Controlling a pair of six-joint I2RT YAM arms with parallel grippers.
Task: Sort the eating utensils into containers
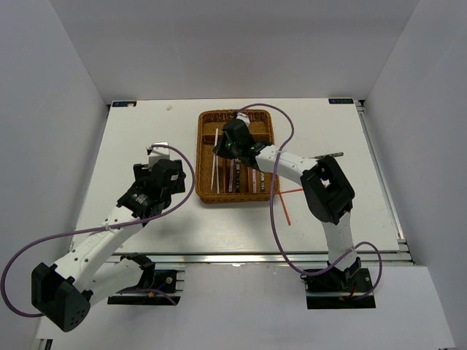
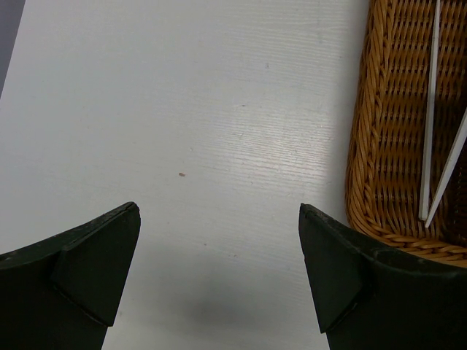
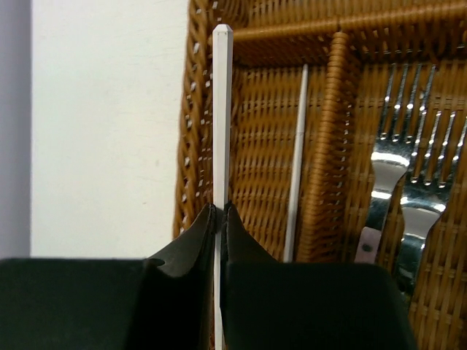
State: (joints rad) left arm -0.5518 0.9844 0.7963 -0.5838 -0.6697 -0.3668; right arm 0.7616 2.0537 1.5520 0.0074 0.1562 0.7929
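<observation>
Over bare desk just left of the wicker tray [image 1: 206, 120], the left gripper [image 2: 219, 211] hangs with its jaws spread wide, holding nothing. The tray sits mid-desk toward the far edge. The right gripper [image 3: 221, 215] is above its leftmost narrow compartment, pinching a white chopstick [image 3: 222, 109], with a second white stick [image 3: 298, 146] lying in that compartment. The next compartment along holds forks [image 3: 387, 182]. Most of the sorting looks done. Two red chopsticks [image 1: 286, 210] lie on the desk just right of the tray's near right corner, seemingly the main pieces left to collect.
</observation>
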